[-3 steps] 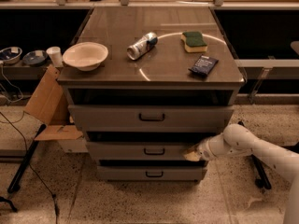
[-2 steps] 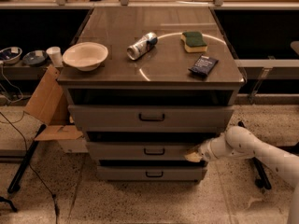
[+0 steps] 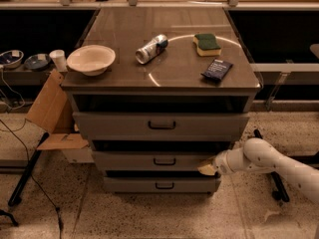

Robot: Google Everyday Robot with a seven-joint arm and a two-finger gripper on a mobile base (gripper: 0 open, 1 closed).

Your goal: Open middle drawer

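Three grey drawers are stacked in the cabinet under the tabletop [image 3: 169, 76]. The middle drawer [image 3: 124, 161] is the one between the wider top drawer [image 3: 109, 126] and the bottom drawer [image 3: 129, 184]. It appears to be closed or very nearly so, and its small dark bar handle [image 3: 164, 161] is centred on the front.

The gripper [image 3: 207, 169] is placed low at the right end of the middle drawer's front, at its lower corner, well to the right of the handle. The state of the jaws cannot be told. The white arm [image 3: 271, 158] is extended in from the right, nearly level and close to the floor.

For a clean pull, the handle or the panel edge should be engaged firmly. The drawer should then be drawn straight toward the near side, in line with its runners. A pull from the right corner alone is judged likely to skew the tray, so steady, square force is advised.
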